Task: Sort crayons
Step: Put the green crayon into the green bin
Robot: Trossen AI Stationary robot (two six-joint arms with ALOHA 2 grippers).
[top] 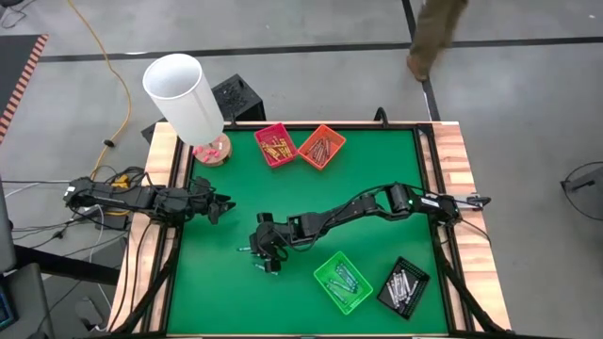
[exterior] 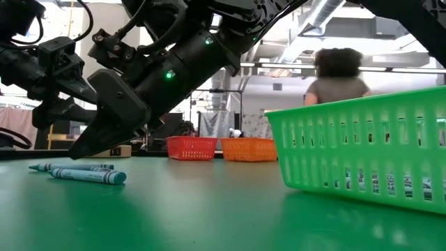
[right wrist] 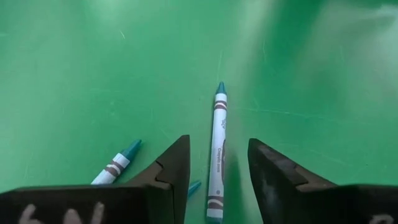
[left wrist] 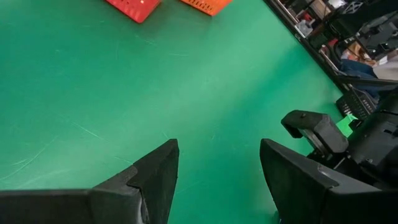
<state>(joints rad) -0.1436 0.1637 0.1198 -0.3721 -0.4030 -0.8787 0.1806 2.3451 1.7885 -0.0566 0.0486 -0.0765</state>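
Nearest the front edge, a green tray (top: 342,282) and a black tray (top: 403,286) each hold sorted crayons, apparently grouped by colour.

Mid-table, the right gripper (top: 268,247) stands low over the loose teal crayons (exterior: 78,172) on the green mat (top: 311,202), left of centre. Its fingers (right wrist: 171,171) are parted and hold nothing. One teal crayon (right wrist: 217,152) lies flat between them, touching neither, its long axis in line with the gripper's reach and its tip pointing away from the wrist. This alignment appears deliberate: the jaws would close across the barrel. A second teal crayon (right wrist: 117,163) lies just beside the left finger, angled, tip also pointing outward. A third tip (right wrist: 194,186) shows under that finger; the rest is hidden.

The left gripper (top: 219,204) waits at the left edge, fingers apart, empty.

At the far edge sit a red tray (top: 275,145) and an orange tray (top: 321,146), both with crayons inside, and a white cylinder (top: 183,94) at the far-left corner.
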